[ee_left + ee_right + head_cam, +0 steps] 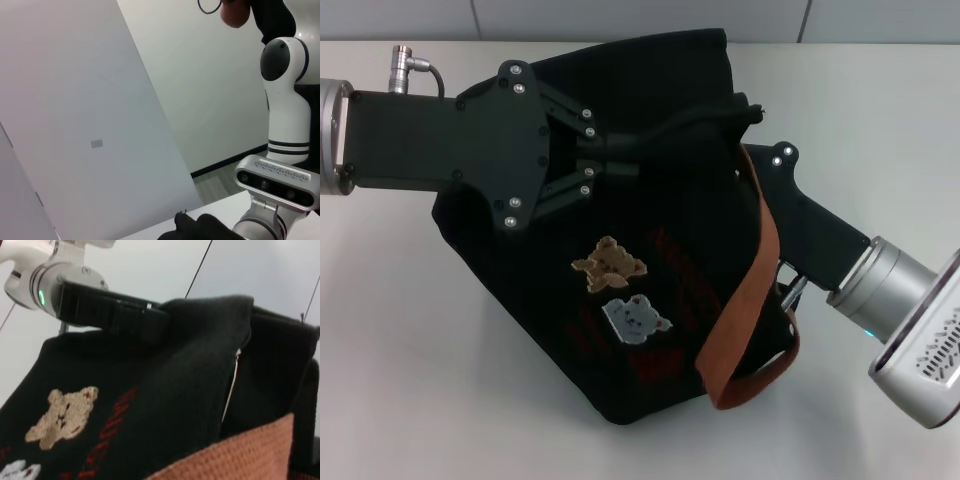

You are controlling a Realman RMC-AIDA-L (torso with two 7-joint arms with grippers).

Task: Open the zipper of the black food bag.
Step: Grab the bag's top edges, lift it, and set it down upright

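Note:
The black food bag (620,300) lies tilted on the white table, its tan bear patch (609,262) and pale grey patch (634,319) facing up. An orange-brown handle (752,290) loops over its right side. My left gripper (620,163) reaches in from the left and is shut on the bag's top fabric. My right gripper (782,170) comes in from the right against the bag's upper right edge, its tip hidden behind the fabric. A slim silver piece (790,294) beside the handle is the cable connector on my right gripper. The right wrist view shows a thin pale seam line (229,390) on the bag.
The white table (410,380) surrounds the bag on all sides. A wall runs along the far edge (640,20). In the left wrist view, the right arm's wrist (272,182) is close by, with the robot's white body (285,100) behind it.

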